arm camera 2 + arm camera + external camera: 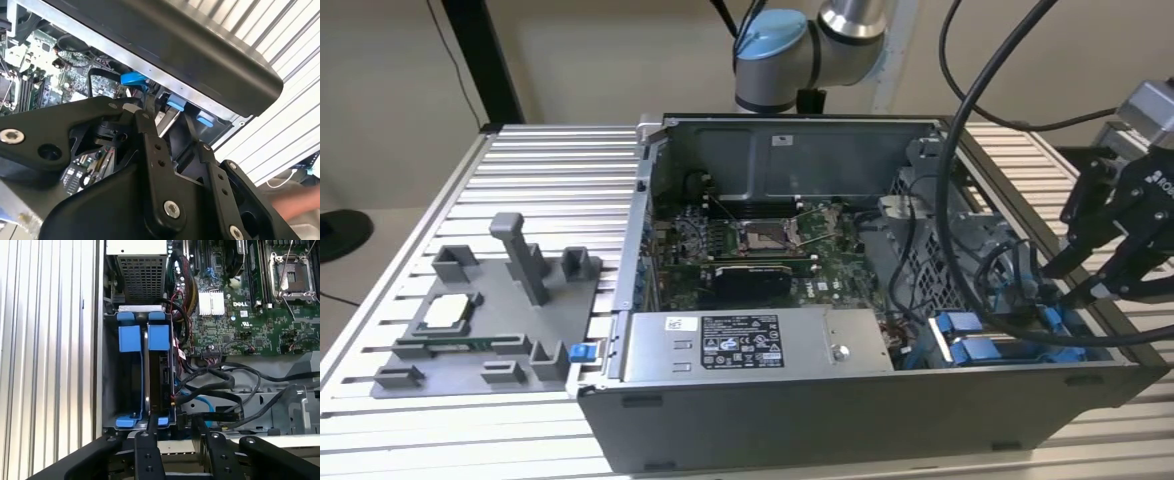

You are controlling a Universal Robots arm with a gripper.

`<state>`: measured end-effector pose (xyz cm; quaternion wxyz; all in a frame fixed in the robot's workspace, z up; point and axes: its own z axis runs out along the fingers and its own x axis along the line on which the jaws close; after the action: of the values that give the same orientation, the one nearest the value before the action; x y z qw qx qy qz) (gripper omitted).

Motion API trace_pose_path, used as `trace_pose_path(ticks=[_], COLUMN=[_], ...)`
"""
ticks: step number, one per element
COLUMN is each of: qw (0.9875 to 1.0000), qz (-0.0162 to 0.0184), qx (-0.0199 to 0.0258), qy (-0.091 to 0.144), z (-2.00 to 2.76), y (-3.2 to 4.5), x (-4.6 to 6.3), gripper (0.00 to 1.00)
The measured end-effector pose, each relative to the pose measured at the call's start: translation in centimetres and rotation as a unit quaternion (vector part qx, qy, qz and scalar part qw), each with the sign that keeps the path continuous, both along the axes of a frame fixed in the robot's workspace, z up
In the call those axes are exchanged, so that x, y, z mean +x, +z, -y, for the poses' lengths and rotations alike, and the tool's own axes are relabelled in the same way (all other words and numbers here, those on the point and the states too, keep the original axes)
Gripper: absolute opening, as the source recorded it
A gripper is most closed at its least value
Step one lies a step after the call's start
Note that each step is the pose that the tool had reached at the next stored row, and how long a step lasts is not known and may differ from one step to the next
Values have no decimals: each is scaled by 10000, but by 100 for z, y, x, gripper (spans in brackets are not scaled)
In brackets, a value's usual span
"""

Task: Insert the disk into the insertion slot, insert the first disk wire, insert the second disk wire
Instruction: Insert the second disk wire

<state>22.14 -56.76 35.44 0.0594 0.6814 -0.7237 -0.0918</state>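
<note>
Jaws spread, empty, above drive bay [111, 385] at case [854, 420] corner. Risk: loose black cables [220, 370] (right beside the bay) could snag the jaws and yank connectors.

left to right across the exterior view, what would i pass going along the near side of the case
grey fixture tray → small blue clip → power-supply box → insertion slot with blue tabs → gripper
</note>
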Motion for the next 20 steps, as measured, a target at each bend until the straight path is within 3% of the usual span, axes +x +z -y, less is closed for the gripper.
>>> trace_pose_path(ticks=[2, 5, 14, 20], qw=[10000, 10000, 10000, 10000], qz=[-35, -60, -61, -61], qx=[0, 4, 26, 75], qy=[-7, -15, -15, -14], z=[-2, -2, -2, 0], y=[-19, -36, -40, -40], x=[6, 8, 9, 9], gripper=[100, 100, 100, 100])
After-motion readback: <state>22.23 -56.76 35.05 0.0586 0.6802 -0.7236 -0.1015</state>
